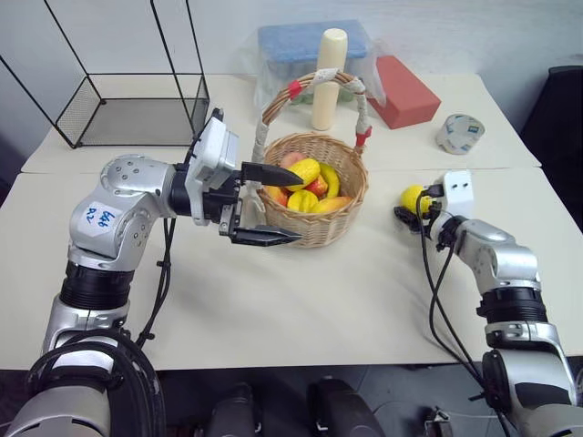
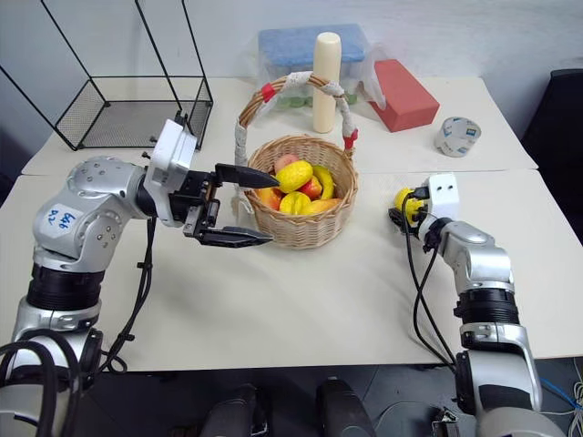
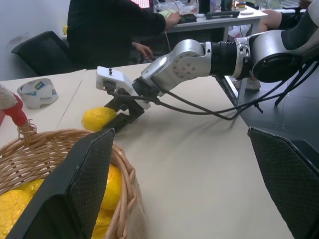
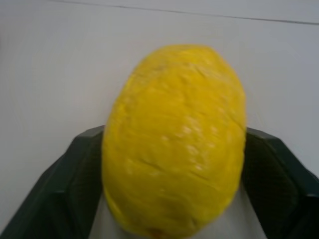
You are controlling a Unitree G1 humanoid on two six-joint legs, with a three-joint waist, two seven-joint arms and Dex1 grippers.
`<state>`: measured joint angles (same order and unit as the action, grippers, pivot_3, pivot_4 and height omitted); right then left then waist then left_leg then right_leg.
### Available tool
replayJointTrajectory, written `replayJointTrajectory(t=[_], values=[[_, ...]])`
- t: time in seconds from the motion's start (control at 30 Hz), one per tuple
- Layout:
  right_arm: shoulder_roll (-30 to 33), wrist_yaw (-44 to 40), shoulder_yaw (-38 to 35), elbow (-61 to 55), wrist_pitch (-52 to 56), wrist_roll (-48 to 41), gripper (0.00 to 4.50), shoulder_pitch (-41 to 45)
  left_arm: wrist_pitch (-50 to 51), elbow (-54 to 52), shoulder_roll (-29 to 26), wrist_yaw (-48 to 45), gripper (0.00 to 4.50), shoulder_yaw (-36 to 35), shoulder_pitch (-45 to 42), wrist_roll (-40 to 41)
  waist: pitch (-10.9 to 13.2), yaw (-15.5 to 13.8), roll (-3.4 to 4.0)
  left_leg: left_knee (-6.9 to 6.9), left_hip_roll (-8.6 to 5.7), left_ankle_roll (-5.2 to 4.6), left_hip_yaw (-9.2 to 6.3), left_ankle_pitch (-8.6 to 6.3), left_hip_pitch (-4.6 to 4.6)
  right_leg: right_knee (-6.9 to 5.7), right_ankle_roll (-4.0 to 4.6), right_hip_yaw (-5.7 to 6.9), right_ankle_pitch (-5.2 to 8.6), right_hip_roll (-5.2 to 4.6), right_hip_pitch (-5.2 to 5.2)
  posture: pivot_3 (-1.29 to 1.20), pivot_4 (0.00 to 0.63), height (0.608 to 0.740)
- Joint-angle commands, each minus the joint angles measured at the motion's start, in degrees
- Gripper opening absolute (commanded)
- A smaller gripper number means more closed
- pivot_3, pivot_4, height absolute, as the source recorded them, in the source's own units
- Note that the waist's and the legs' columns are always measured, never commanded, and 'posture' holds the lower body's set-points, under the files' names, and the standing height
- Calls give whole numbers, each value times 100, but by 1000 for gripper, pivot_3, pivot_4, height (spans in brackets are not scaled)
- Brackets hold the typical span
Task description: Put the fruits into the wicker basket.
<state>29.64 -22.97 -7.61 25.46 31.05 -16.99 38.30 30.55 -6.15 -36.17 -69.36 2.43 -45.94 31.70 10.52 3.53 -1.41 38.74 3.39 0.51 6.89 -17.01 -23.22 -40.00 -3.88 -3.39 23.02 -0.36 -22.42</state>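
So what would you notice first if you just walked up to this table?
Probably the wicker basket in the middle of the table, full of yellow and red fruits. Next, the yellow lemon held above the table to its right, with the right gripper around it. The left gripper hangs open beside the basket.

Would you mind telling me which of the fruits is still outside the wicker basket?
The lemon held above the table, between the right gripper's fingers. All the other fruits sit piled inside the wicker basket.
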Motion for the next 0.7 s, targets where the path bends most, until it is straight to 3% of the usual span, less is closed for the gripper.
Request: replayJointTrajectory(t=[0.03,0.1,0.3,0.4,0.63,0.7], values=[[0,-155,-274,-214,-237,-124,2482,16,-11,-166,-53,121,4500,-188,25,79,0,0,0,0,0,0,0,0,0,-1,0,0,0,0,0,0,150,740],[17,-284,-436,-518,-269,-295,2265,-78,-7,-109,-76,185,4500,-240,41,68,0,-3,0,0,0,0,0,0,0,-1,0,0,0,0,0,0,150,740],[224,-899,-578,-2350,112,-926,2265,-524,-69,152,-273,329,4500,-474,158,-21,1,-5,2,-2,1,0,-1,0,-1,-2,0,1,0,0,-1,0,150,740],[129,-722,-297,-3496,1285,-1560,2265,-120,-146,287,-497,314,4500,-632,249,-69,2,44,3,-1,5,1,-1,0,0,-6,0,2,0,2,-2,0,150,740],[-606,-236,807,-3263,1717,-1056,2265,900,-246,340,-450,430,4500,-586,143,-85,1,81,2,9,1,-1,-10,-1,-7,-5,0,11,0,-5,-1,0,150,740],[-679,-247,982,-3327,1781,-977,2976,908,-266,325,-451,444,4500,-605,162,-87,1,86,2,10,1,-1,-11,-1,-7,-9,0,13,0,-5,-4,0,150,740]])
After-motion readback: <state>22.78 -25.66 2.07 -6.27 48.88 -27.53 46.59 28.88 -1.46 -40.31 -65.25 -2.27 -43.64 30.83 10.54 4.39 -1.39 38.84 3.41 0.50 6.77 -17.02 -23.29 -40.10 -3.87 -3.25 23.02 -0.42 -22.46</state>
